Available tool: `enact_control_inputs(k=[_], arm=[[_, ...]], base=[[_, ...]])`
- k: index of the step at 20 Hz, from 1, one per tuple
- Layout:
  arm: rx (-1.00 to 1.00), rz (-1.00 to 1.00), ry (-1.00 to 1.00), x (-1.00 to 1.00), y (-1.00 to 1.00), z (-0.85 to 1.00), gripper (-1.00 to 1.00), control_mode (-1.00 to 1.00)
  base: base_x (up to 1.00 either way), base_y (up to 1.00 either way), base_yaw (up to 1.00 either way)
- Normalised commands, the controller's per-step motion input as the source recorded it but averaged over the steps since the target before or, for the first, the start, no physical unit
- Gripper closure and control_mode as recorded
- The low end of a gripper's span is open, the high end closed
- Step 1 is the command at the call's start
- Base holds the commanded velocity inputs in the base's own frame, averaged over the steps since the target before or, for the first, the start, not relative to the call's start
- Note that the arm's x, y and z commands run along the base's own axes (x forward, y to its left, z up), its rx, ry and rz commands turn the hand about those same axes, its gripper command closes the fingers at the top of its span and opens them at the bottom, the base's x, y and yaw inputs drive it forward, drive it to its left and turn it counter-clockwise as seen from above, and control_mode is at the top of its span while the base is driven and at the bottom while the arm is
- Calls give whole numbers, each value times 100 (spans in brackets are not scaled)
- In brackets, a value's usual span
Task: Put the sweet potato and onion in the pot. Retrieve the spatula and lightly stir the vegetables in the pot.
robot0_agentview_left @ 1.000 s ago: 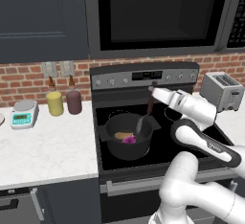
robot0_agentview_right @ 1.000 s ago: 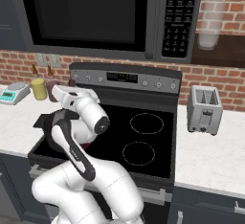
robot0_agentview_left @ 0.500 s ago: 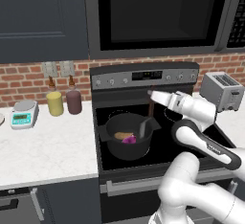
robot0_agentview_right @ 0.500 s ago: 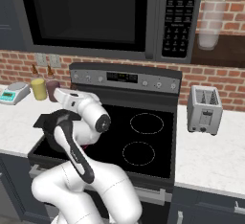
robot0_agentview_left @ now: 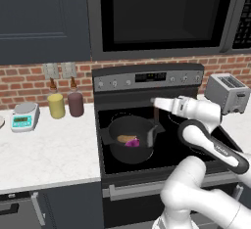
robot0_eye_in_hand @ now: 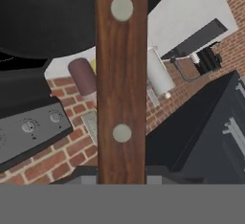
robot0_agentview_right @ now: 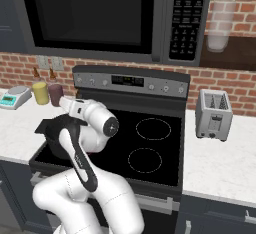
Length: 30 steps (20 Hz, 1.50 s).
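Spatula: the spatula (robot0_eye_in_hand: pixel 120 79) is running lengthwise away from the hand, its brown handle pointing toward the pot (robot0_agentview_left: pixel 131 137).
Fingers: pinching the spatula handle.
Pot: sitting on the stove (robot0_agentview_left: pixel 162 147), holding the sweet potato (robot0_agentview_left: pixel 126 139) and onion (robot0_agentview_left: pixel 133 143).

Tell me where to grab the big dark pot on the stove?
Probably by one short side handle of the wide dark grey pot, coming in level from the side: the handles stick out, while the round wall looks too wide.
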Motion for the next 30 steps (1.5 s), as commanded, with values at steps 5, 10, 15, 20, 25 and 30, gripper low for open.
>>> enact_control_inputs(k=[5, 10, 15, 20, 25, 30], arm=[[-1, 0, 0, 1, 42, -31, 100, -100], [0, 0, 5, 12, 18, 0, 100, -100], [0, 0, 5, 5, 0, 0, 100, -100], [-5, 0, 19, -22, -31, 25, 100, -100], [-1, 0, 8, 0, 0, 38, 100, -100], [0, 0, 0, 31, 10, 17, 100, -100]], base=[[0, 0, 0], [0, 0, 0], [0, 0, 0], [0, 0, 0], [0, 0, 0], [0, 0, 0]])
